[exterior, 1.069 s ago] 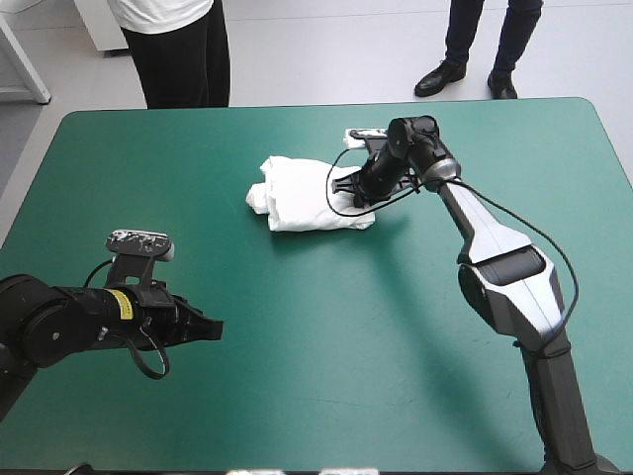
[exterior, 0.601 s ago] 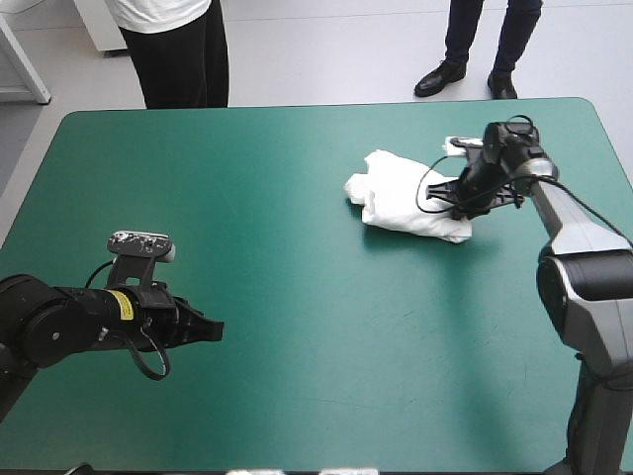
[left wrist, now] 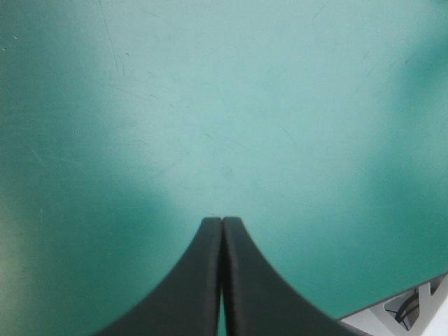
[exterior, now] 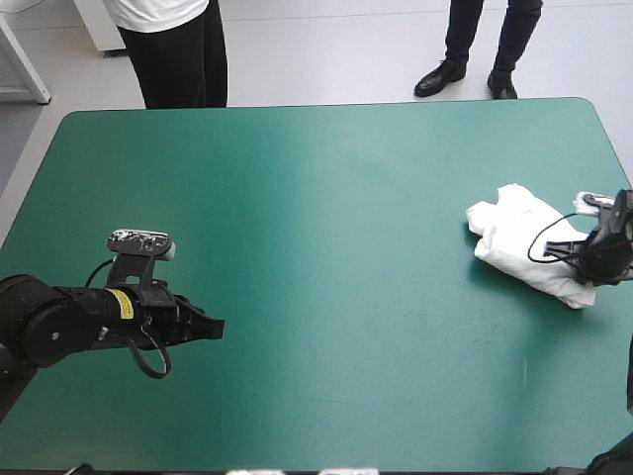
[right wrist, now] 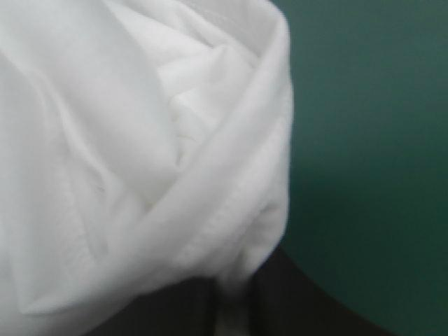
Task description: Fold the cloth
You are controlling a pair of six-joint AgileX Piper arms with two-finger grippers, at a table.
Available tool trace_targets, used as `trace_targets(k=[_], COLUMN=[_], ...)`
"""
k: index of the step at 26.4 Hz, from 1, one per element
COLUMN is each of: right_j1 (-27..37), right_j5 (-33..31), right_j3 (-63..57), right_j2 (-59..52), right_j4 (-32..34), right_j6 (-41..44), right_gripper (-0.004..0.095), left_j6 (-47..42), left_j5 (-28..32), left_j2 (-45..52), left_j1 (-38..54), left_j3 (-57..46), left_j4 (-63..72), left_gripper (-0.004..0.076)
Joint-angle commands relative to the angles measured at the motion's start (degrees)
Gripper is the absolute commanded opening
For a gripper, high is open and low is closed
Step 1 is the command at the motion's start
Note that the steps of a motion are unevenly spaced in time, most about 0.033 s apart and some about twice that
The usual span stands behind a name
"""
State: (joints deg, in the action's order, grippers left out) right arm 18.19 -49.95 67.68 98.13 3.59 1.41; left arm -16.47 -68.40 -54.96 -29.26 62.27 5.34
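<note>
The white T-shirt is a folded bundle lying near the table's right edge. My right gripper is at the bundle's right end, its black fingers shut on the T-shirt. In the right wrist view the T-shirt fills most of the picture, bunched in folds over the right gripper. My left gripper is shut and holds nothing, high over the front left of the table. The left wrist view has the left gripper as one pointed arch over bare teal-green cover.
The teal-green cover stretches bare between the two arms. The table's right edge lies close beside the bundle and my right gripper. A corner of the table's edge shows beside the left gripper.
My right gripper has dragged the folded T-shirt from the table's middle far part across to the right edge. The left arm has not moved.
</note>
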Motion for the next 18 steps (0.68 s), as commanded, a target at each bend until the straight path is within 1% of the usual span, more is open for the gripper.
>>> trace_targets(k=[1, 6, 7, 8, 9, 12, 13, 14, 15, 17, 18], right_j1=[4.0, 4.6, 4.6, 4.6, 4.6, 4.6, 4.6, 4.6, 4.6, 4.6, 4.6], right_j5=[1.3, 0.8, 0.3, -0.5, -1.8, -3.6, -3.7, -3.3, -3.1, -2.7, -2.8], right_j3=[0.3, 0.5, 0.5, 0.5, 0.5, 0.5, 0.5, 0.6, 0.6, 0.6, 0.6], right_j2=[-3.8, -4.0, -4.0, -4.0, -4.0, -4.1, -4.8, -5.3, -6.2, -8.3, -9.6], right_j4=[1.8, 0.1, 0.2, 0.2, 0.4, 0.4, 0.4, 0.5, 0.7, 0.7, 0.7], right_j6=[-1.4, -1.8, -1.8, -1.9, -2.2, -2.7, -1.9, -1.4, -1.4, -1.4, -1.4], right_gripper=[-0.0017, -0.0009, 0.0035, 0.0098, 0.0217, 0.0501, 0.0641, 0.0670, 0.0679, 0.0650, 0.0620], left_j6=[-0.1, -0.1, -0.1, -0.1, -0.1, -0.1, -0.1, -0.1, -0.1, -0.1, -0.1], left_j5=[2.6, 2.8, 2.8, 2.8, 2.8, 2.8, 2.8, 2.8, 2.8, 2.8, 2.8], left_j2=[0.3, 0.3, 0.3, 0.3, 0.3, 0.3, 0.3, 0.3, 0.3, 0.3, 0.3], left_j1=[-0.1, -0.1, -0.1, -0.1, -0.1, -0.1, -0.1, -0.1, -0.1, -0.1, -0.1], left_j3=[1.4, 1.4, 1.4, 1.4, 1.4, 1.4, 1.4, 1.4, 1.4, 1.4, 1.4], left_j4=[1.2, 1.2, 1.2, 1.2, 1.2, 1.2, 1.2, 1.2, 1.2, 1.2, 1.2], left_gripper=[-0.0010, -0.0010, -0.0010, -0.0010, -0.0010, -0.0010, -0.0010, -0.0010, -0.0010, -0.0010, -0.0010])
